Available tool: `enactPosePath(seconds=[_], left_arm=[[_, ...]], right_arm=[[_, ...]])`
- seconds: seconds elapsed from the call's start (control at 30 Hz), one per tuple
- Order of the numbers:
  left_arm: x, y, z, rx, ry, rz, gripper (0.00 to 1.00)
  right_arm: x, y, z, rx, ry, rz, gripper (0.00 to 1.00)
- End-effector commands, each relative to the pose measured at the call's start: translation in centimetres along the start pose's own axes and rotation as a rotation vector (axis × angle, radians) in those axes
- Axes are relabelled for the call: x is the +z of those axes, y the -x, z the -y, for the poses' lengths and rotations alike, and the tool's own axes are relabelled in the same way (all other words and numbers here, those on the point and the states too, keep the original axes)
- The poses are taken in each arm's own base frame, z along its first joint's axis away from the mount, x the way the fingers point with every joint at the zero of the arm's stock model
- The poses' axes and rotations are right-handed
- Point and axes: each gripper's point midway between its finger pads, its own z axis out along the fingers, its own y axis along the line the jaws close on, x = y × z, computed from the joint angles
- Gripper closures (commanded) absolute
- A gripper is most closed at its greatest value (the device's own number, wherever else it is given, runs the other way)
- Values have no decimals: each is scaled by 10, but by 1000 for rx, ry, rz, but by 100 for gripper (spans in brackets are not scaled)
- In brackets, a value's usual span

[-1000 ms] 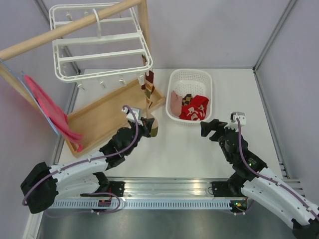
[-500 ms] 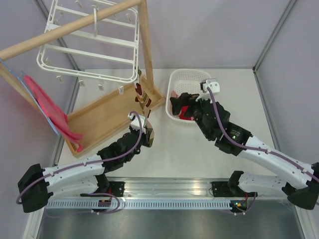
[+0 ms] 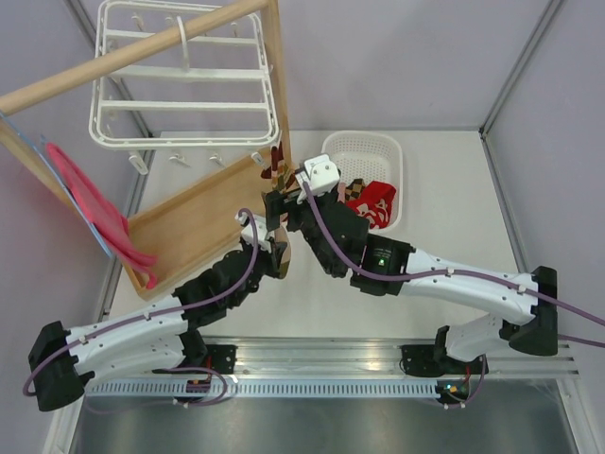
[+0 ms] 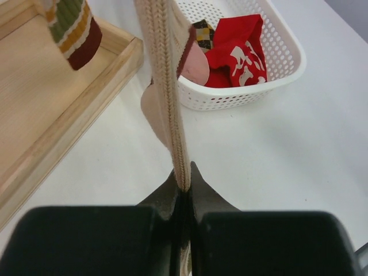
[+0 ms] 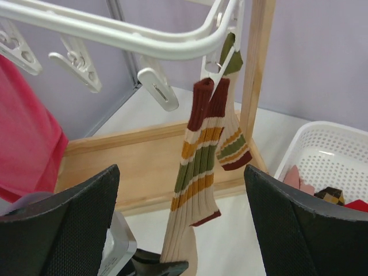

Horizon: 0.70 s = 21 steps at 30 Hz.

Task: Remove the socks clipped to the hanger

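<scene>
Left wrist: striped sock between jaws

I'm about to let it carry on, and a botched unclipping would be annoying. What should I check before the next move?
1. Hold: left gripper shut on striped sock's lower end: ok.
2. Pin: sock held by its clip on the hanger: ok.
3. Readiness: right gripper open: ok.
4. Height: right gripper level with the clip: not ok, clip sits above it.
5. Neighbour: shorter striped sock on a separate clip: cannot tell.
</scene>
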Motion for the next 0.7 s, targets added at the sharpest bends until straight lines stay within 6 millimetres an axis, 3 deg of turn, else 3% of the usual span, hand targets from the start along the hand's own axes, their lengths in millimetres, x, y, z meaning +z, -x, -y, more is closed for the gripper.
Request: enactPosePath(seconds=[0.0,0.17,0.4,0.67], left_arm=[[-7,21,12,-40,-50,29,98],[-11,23,12,-44,-65,32,98],[-17,25,13,-53,-83,37,98],[-28,32,9,-63,-93,58,98]], right_arm=[[5,40,4,-4,-53,85,7],[16,40,-3,-39,-79,83,7],[34,23,-13,-90,-116,54,7],[49,20,-7,-99,-149,52,6]])
